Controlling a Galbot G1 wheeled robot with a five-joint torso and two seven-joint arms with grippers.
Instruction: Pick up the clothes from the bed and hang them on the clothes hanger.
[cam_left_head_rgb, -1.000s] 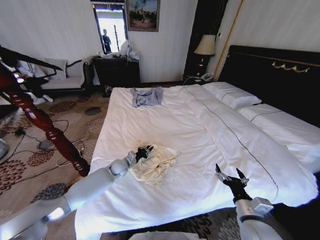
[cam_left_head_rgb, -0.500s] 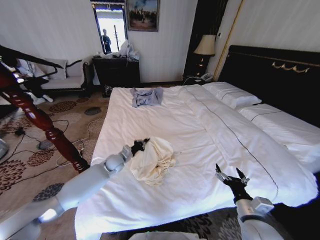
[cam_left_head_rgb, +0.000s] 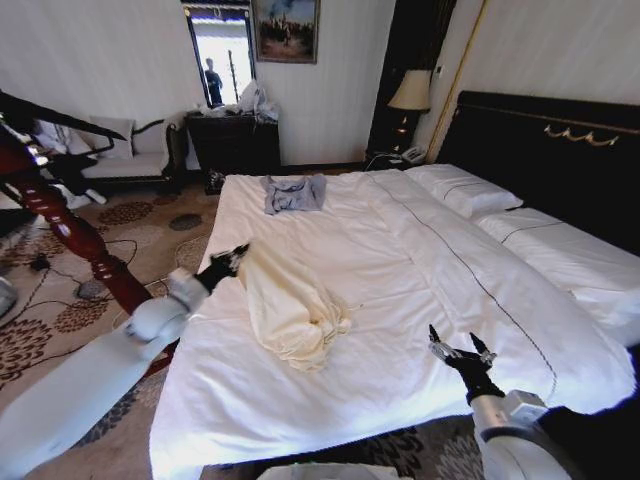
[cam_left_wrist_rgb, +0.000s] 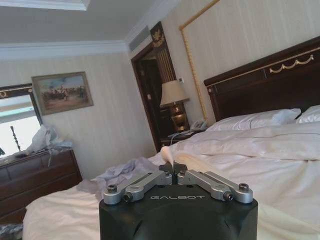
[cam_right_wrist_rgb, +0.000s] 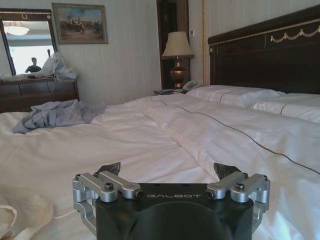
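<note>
The left tool (cam_left_head_rgb: 232, 256) is clamped on 1 edge of the clothes (cam_left_head_rgb: 288, 308), which trail behind it across the bed (cam_left_head_rgb: 400, 270), ready for hanging. The right tool (cam_left_head_rgb: 458, 352) waits with fingers apart.

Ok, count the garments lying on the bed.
2. A large cream thin-fabric shirt near the white bed's left edge, pinched by the left pincer; a small grey-blue crumpled garment at its far end. More could be hidden.
</note>
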